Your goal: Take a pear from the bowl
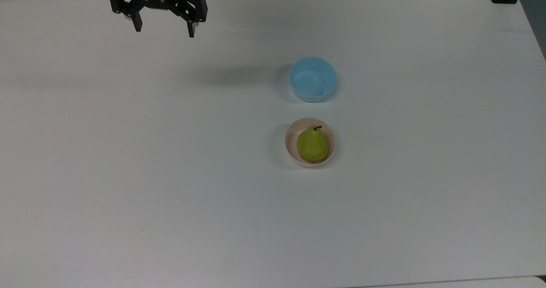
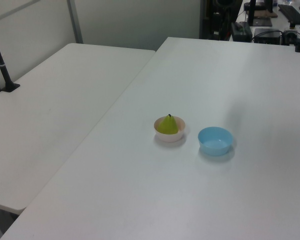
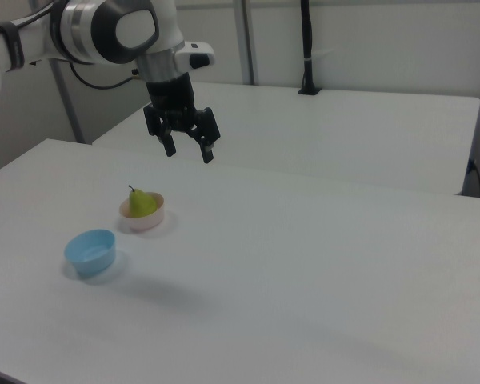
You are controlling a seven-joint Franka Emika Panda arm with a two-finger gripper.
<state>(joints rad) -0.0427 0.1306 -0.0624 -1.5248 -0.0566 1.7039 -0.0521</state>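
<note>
- White table (image 1: 128, 173): carries two small bowls, set near each other, not touching.
- Arm (image 3: 96, 32): reaches in from the right view's left, gripper (image 3: 188, 150) hangs in the air above the table, well apart from both bowls. Fingers spread wide, nothing between them.
- Light blue bowl (image 1: 312, 79): empty.
- Pink bowl (image 1: 291, 141): holds the pear.
- Pear (image 1: 312, 144): yellow-green, sitting inside the pink bowl, dark stem up in the right view.
</note>
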